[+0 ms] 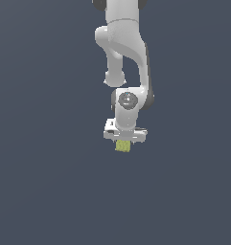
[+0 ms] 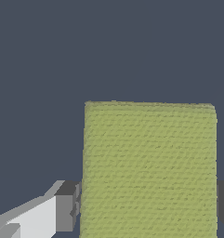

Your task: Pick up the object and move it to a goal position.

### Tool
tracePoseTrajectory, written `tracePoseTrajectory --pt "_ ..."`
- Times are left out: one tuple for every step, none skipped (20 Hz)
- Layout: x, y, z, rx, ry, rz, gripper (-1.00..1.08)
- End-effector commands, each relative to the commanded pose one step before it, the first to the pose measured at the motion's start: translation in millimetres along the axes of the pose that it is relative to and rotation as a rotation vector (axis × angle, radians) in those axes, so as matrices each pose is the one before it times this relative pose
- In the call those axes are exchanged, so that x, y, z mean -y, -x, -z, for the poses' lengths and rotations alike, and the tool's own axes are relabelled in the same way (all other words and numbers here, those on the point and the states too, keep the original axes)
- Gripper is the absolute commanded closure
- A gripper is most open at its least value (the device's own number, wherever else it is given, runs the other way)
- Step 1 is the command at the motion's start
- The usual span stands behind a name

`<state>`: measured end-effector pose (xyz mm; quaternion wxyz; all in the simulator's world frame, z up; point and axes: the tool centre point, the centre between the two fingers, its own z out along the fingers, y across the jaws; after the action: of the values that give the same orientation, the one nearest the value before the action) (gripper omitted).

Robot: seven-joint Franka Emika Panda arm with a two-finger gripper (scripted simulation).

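Note:
The object (image 1: 122,145) is a small yellow-green block with a sponge-like texture, sitting directly under the white hand of the arm in the exterior view. It is narrower than the hand above it. In the wrist view the object (image 2: 149,158) fills the space between the two dark fingers (image 2: 67,207), and both pads press against its sides. My gripper (image 1: 123,142) points straight down and is shut on the object. The exterior view hides the fingertips around the block. No goal marker shows in either view.
A plain dark grey-blue surface (image 1: 50,191) fills both views, with no other objects on it. The white arm (image 1: 124,43) reaches down from the exterior view's upper middle.

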<state>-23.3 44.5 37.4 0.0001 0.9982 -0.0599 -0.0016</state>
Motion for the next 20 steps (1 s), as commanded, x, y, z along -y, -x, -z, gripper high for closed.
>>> tracePoseTrajectory --pt "-1.37 1.21 15.19 -0.00236 -0.00043 -0.00005 1.08" --pt "-0.71 0.94 6.85 0.0 0.0 0.0 1.08" --pt "-0.77 1.01 7.41 0.0 0.0 0.0 1.08" --pt "-0.82 1.08 7.99 0.0 0.0 0.0 1.08" --pt "-0.88 1.16 8.57 0.0 0.0 0.0 1.08" --pt "-0.93 1.22 9.12 0.0 0.0 0.0 1.08" --pt "-0.98 1.28 9.63 0.0 0.0 0.0 1.08" --pt "-1.03 1.34 10.11 0.0 0.0 0.0 1.08" --pt "-1.07 1.38 10.56 0.0 0.0 0.0 1.08" --pt "-1.1 1.42 10.91 0.0 0.0 0.0 1.08" --pt "-1.12 1.43 11.13 0.0 0.0 0.0 1.08" --pt "-1.13 1.45 11.36 0.0 0.0 0.0 1.08" --pt "-1.15 1.47 11.62 0.0 0.0 0.0 1.08" --pt "-1.18 1.49 11.92 0.0 0.0 0.0 1.08" --pt "-1.21 1.52 12.25 0.0 0.0 0.0 1.08" --pt "-1.2 1.5 12.22 0.0 0.0 0.0 1.08" --pt "-1.17 1.45 12.0 0.0 0.0 0.0 1.08" --pt "-1.24 1.49 12.04 -0.00035 -0.00034 -0.00003 1.08" --pt "-1.13 1.37 11.65 0.0 0.0 0.0 1.08" --pt "-1.11 1.34 11.5 0.0 0.0 0.0 1.08"
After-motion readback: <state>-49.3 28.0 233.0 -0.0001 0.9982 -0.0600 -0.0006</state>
